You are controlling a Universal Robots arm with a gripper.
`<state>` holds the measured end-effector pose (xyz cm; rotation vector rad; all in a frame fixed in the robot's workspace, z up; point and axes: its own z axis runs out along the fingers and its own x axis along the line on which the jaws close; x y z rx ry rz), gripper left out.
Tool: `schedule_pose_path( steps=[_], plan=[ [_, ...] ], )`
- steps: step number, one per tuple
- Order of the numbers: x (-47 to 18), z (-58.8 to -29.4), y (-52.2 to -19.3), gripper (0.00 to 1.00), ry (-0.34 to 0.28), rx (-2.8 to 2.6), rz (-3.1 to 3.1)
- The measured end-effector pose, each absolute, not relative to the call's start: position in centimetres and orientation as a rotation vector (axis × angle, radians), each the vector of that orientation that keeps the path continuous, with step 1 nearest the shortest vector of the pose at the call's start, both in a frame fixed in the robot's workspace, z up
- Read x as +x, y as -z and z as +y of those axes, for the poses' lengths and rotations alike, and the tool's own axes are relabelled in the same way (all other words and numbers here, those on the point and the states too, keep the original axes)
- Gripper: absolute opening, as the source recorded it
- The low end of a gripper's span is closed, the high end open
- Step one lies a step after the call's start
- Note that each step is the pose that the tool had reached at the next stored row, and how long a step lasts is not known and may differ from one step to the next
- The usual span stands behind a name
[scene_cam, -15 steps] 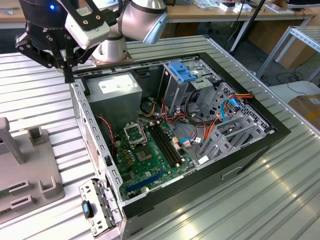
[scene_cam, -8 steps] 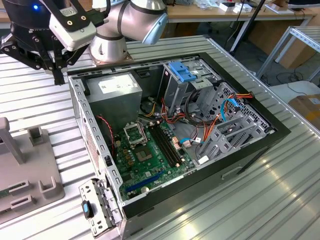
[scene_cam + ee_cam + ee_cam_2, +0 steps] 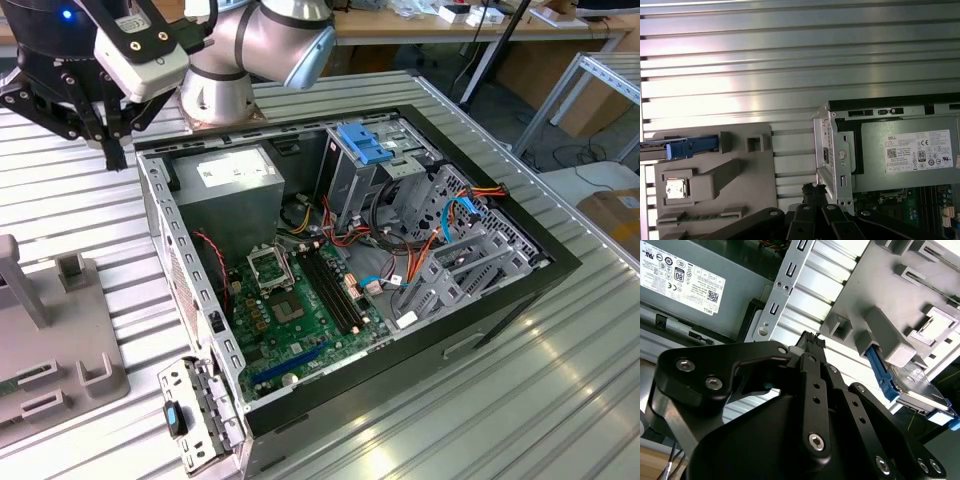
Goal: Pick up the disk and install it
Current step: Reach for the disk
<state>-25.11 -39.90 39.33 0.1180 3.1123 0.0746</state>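
1 grey disk (image 3: 919, 386), blue rails, slotted in fixture (image 3: 890, 285); hand (image 3: 811, 341) closed, empty.

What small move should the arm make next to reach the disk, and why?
Probably shift the tool sideways toward the grey fixture. The disk sits in that fixture, apart from the tool, while the tool hangs over the table between the fixture and the computer case.

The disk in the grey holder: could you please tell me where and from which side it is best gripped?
Probably its exposed top edge, approached from above: the disk stands on edge in a slot of the grey holder, so the hand can close across its two flat faces.
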Motion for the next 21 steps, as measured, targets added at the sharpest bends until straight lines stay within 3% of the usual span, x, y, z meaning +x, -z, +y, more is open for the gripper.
schedule_pose_path(
  steps=[21],
  plan=[
    [-27.4, -39.9, -39.3, 0.11, -0.075, 0.118, 3.112]
  ],
)
